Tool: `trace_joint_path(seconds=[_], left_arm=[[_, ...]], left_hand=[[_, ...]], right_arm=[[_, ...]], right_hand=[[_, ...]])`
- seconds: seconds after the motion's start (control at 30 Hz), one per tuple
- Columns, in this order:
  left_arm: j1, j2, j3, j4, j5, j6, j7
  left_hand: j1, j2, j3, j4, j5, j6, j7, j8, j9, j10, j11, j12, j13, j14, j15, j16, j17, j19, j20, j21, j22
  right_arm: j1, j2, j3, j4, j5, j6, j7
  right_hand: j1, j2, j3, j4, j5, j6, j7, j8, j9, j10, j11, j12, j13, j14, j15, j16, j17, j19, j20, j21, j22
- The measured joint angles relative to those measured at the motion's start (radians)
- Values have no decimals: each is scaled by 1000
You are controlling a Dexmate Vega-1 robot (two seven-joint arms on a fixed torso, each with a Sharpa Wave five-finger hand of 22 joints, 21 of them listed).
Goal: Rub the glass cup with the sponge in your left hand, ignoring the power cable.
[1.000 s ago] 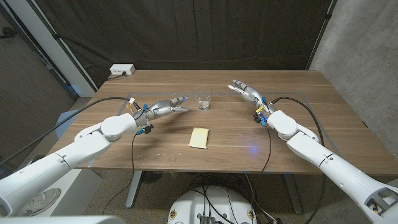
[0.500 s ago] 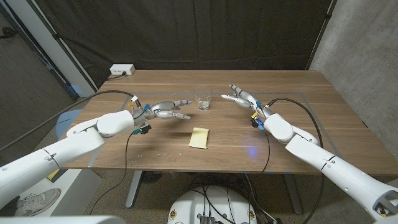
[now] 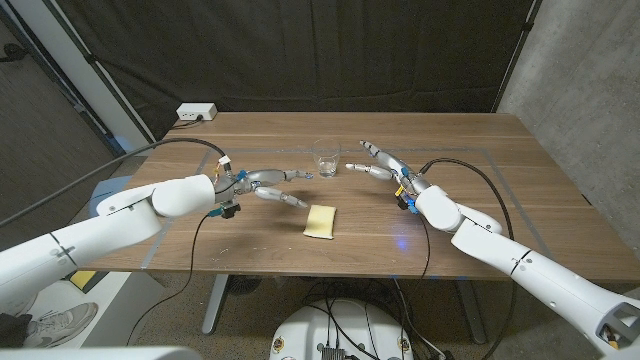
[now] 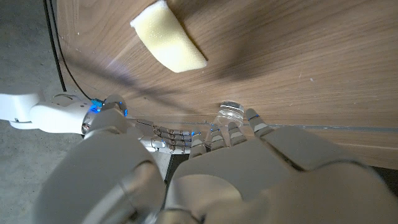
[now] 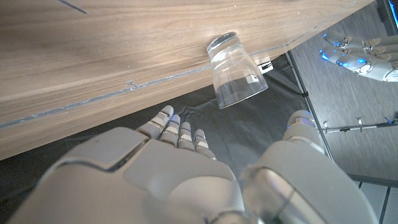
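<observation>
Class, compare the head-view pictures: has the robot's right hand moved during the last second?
Yes. The right hand has moved toward the glass cup, which stands in the same place; its fingers are apart and hold nothing.

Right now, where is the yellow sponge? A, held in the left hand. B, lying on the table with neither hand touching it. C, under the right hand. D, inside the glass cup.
B: in the head view the sponge lies on the table nearer the robot than the glass cup, with the left hand and the right hand both apart from it and holding nothing.
</observation>
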Motion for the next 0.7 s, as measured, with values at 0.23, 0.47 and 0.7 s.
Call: trace_joint_path(seconds=[0.23, 0.47, 0.7], left_arm=[[32, 33, -25, -57, 66, 45, -12], [61, 51, -49, -100, 117, 77, -15], [89, 57, -71, -126, 160, 101, -17]], left_hand=[[10, -9, -4, -4, 6, 2, -2, 0, 0, 0, 0, 0, 0, -11, 0, -7, 0, 0, 0, -4, 0], [10, -9, -4, -4, 6, 0, -7, 0, 0, 0, 0, 0, 0, -23, -2, -7, 3, -4, -4, -8, 0], [10, -9, -9, -8, 13, 0, -7, 0, 0, -5, -5, 0, 0, -23, -2, -7, 3, -7, -7, -8, 0]], right_arm=[[23, 8, -35, -3, -40, -18, 1], [44, 20, -61, -3, -69, -29, 9], [72, 43, -86, 16, -81, -43, 29]], right_hand=[[21, -10, -3, -3, 4, -18, -1, 0, 5, -24, 4, 0, 5, -18, 8, 0, 2, -27, 5, -11, 0], [33, -12, -10, -7, 12, -33, 14, 0, 5, -40, 10, 0, 5, -34, 5, 0, 2, -36, 7, -11, 3], [50, -29, -22, -5, 27, -63, 44, -7, 5, -61, 21, 0, 8, -43, 7, 0, 2, -40, 3, -11, 3]])
